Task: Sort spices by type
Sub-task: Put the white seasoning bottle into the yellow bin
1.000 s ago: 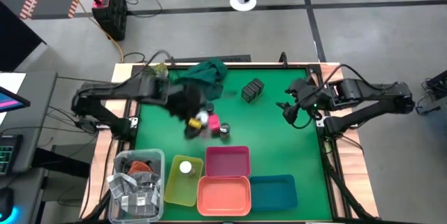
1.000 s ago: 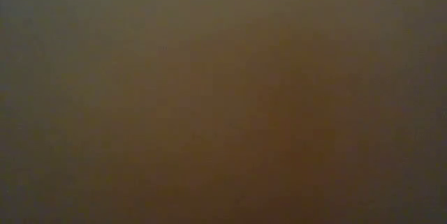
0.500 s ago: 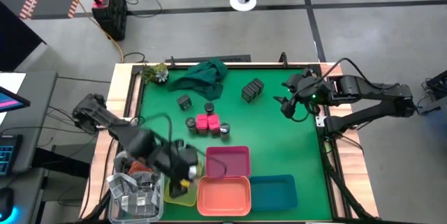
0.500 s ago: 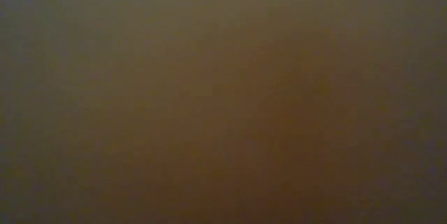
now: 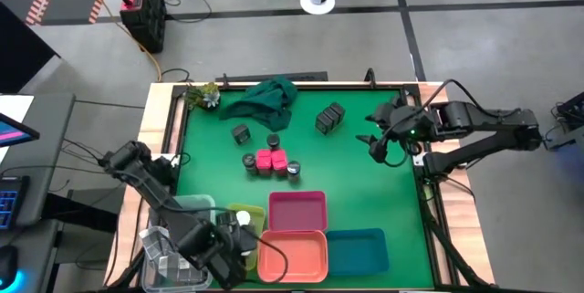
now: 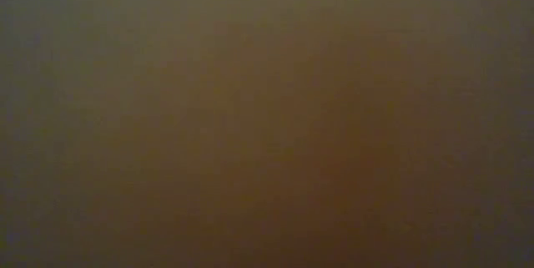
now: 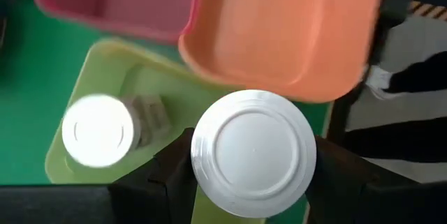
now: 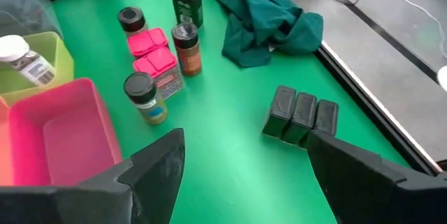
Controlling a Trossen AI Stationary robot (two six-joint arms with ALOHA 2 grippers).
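My left gripper [image 5: 239, 236] is over the yellow tray [image 5: 228, 249] near the table's front edge, shut on a white-lidded round jar [image 7: 253, 153]. A second white-lidded jar [image 7: 98, 130] lies in that tray. At mid-table stand two pink blocks [image 5: 266, 161], three dark round jars [image 5: 273, 141] and one dark grey square box [image 5: 241, 133]. Three more dark boxes [image 8: 302, 116] stand side by side toward the far right. My right gripper [image 5: 379, 142] hovers open at the table's right side. The low view is dark and shows nothing. My left gripper pinches the white-lidded jar between its two fingers [image 7: 171, 172], one on each side just under the lid's rim [image 7: 199, 155]. The fingers come steeply from above. The jar is upright, lid up, over the yellow tray. The lid hides its body and bottom.
A pink tray [image 5: 297, 211], an orange tray [image 5: 292, 255] and a blue tray [image 5: 358, 249] sit beside the yellow one along the front. A clear bin [image 5: 169, 243] stands at front left. A dark green cloth [image 5: 265, 99] lies at the far edge.
My left gripper has swung from the pink blocks at mid-table toward the near left, down over the yellow tray, carrying the white-lidded jar with it. The right arm has stayed in place.
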